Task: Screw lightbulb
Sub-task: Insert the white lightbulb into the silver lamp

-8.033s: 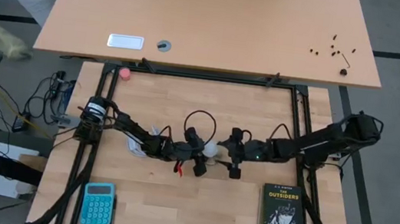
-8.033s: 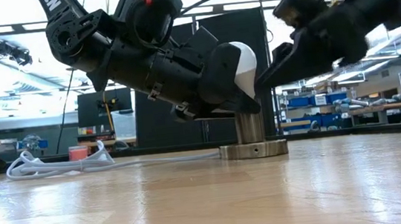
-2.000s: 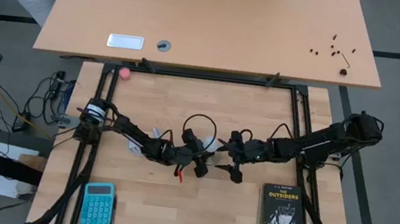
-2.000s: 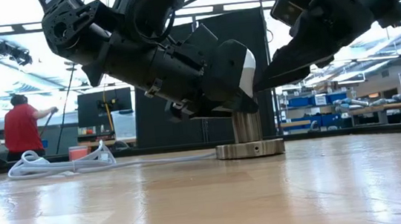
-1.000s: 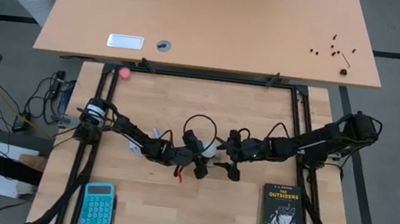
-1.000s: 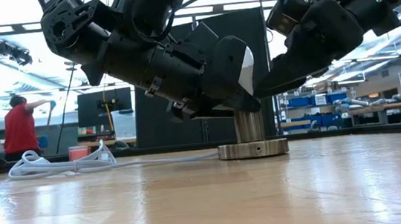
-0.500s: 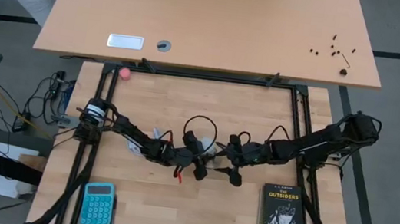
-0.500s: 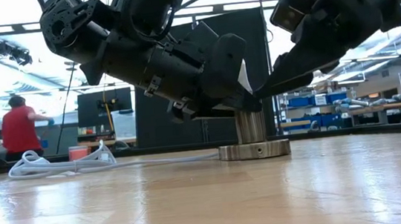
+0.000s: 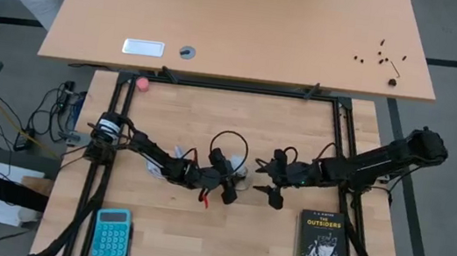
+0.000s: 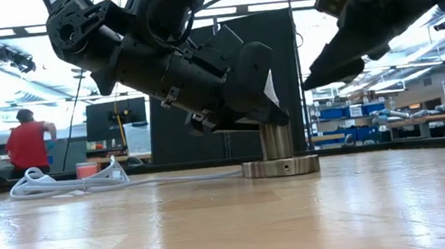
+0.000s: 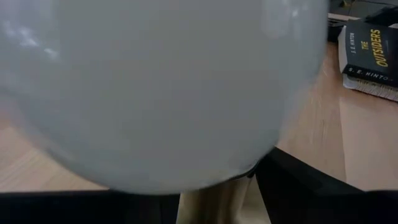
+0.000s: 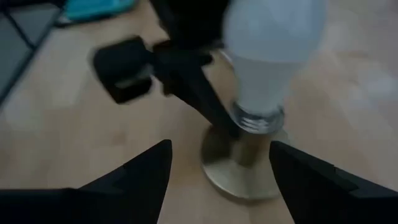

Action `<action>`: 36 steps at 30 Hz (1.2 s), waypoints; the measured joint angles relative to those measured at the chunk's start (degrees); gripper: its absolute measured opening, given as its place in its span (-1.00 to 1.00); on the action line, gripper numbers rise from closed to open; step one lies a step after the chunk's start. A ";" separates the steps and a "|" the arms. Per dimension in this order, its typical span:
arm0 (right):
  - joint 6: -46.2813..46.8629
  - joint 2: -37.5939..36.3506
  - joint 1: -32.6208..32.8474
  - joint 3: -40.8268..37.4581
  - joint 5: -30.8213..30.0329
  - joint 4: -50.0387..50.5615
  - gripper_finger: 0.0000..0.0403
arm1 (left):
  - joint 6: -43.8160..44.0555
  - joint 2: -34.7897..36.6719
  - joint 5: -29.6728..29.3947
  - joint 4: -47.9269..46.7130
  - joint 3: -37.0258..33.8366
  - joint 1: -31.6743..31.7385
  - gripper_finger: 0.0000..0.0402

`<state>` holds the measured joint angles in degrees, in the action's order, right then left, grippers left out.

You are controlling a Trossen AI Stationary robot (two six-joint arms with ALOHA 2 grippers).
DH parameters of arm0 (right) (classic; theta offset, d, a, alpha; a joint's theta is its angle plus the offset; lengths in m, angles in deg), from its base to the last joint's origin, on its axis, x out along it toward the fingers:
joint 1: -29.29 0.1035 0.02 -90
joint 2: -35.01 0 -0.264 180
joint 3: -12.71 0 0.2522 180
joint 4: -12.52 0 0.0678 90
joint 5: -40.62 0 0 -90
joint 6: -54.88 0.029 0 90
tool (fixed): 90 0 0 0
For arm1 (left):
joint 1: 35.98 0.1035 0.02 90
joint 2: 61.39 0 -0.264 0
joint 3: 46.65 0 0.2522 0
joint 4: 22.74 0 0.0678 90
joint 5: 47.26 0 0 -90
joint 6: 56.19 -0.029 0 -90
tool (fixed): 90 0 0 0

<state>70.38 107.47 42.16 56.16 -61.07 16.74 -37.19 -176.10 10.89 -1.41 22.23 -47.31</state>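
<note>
White, frosted and pear-shaped, the lightbulb (image 12: 271, 46) stands upright, its screw base in the round metal socket (image 12: 245, 163) at the table's middle. The left gripper (image 9: 223, 179) is clamped at the socket; the right gripper (image 9: 269, 187), jaws spread and empty, sits just right of the bulb.

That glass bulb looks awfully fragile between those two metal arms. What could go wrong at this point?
1. The left gripper jaws hold the socket below the lightbulb; too hard a squeeze might damage it.
2. The socket merely rests on the table; twisting could spin or tip it, tugging the white cord.
3. The right gripper, jaws open and apart from the bulb, could knock it when closing in.
</note>
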 joint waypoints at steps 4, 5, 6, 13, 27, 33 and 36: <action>0.88 -0.49 0.26 -0.02 -2.20 1.14 0.39 | -0.19 -0.04 0.04 0.04 -0.01 -0.02 -0.11; 0.88 -0.47 0.26 -0.02 -2.63 1.80 0.39 | -0.20 -0.04 0.04 0.04 -0.02 -0.02 -0.11; 0.88 -0.46 0.26 -0.02 -3.31 2.23 0.39 | -0.30 -0.04 0.04 0.03 -0.02 -0.02 -0.11; 0.88 -1.13 0.24 -0.02 -5.09 2.01 0.39 | -0.67 -0.04 0.12 0.10 -0.02 -0.02 -0.11; -0.34 -1.72 0.13 -0.02 -5.74 0.59 0.39 | -0.72 -0.04 0.21 0.13 -0.02 -0.02 -0.11; -1.82 -1.53 0.09 -0.02 -8.71 -1.61 0.39 | -0.59 -0.05 0.21 0.13 -0.02 -0.04 -0.11; -1.73 -1.27 0.09 -0.02 -9.29 -1.47 0.39 | -0.59 -0.05 0.19 0.13 -0.02 -0.04 -0.11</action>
<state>68.65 106.21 42.24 56.14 -70.36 15.27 -37.78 -176.15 11.08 -1.28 22.20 -47.36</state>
